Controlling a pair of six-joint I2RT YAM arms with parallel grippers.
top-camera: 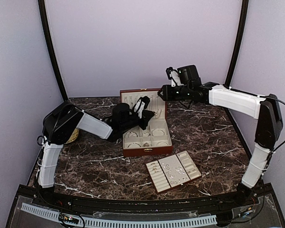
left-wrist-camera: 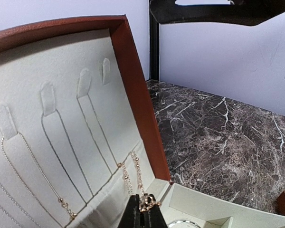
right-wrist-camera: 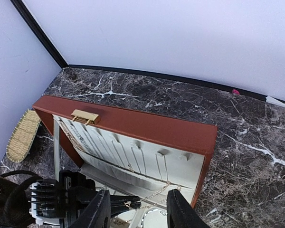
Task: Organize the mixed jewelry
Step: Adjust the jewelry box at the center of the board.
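Observation:
My left gripper (left-wrist-camera: 143,210) is shut on a thin gold chain (left-wrist-camera: 137,173) at the foot of the open lid (left-wrist-camera: 61,109) of the red-brown box (top-camera: 147,151). The chain runs from the shut fingertips up onto the cream lining, where other fine chains hang in grooves. Above the lid's top edge my right gripper (right-wrist-camera: 137,211) is open, its fingers (right-wrist-camera: 98,213) apart, and it looks down on the chain (right-wrist-camera: 157,192) and the left gripper (right-wrist-camera: 118,203). Tiny silvery jewelry pieces (top-camera: 172,168) lie on the cream slotted tray (top-camera: 157,183) near the front.
The box's lower half has cream compartments (top-camera: 156,133) with ring-like pieces. A woven straw item (right-wrist-camera: 20,136) lies on the marble at the left, behind the left arm (top-camera: 73,126). The right arm (top-camera: 237,102) spans the back right.

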